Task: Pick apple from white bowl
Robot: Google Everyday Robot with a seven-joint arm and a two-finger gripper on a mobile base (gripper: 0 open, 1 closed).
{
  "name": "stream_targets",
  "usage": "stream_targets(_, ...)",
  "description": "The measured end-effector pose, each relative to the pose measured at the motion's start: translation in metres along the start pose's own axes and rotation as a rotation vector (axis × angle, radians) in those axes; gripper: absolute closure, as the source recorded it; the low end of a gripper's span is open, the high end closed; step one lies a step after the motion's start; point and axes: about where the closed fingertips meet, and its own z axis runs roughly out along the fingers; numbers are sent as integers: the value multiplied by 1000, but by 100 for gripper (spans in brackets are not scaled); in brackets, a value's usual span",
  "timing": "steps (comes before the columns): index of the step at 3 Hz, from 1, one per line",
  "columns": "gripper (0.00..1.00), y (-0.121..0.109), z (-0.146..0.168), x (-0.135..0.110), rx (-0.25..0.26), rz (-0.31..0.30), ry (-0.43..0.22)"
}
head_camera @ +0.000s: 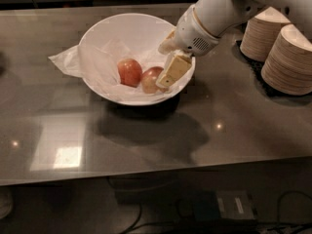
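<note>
Where the white bowl held two apples, the gripper hung open at its right side.
The redder apple lay left, the apple beside it touching one finger; the jaws should go around it, I thought, before squeezing.

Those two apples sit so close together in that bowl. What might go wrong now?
The gripper is low at the right rim of the large glossy white bowl, right by the paler red-pink apple. It might nudge that apple into the redder apple beside it, or snag the crinkled white paper lining and drag the bowl.
</note>
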Motion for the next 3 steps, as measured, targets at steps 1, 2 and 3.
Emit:
stream_targets(1, 34, 1, 23, 7, -42, 18, 21)
stream_targets(2, 33, 1, 43, 13, -74, 30, 40)
stream_targets(3, 33, -2, 59, 15, -98, 35, 52)
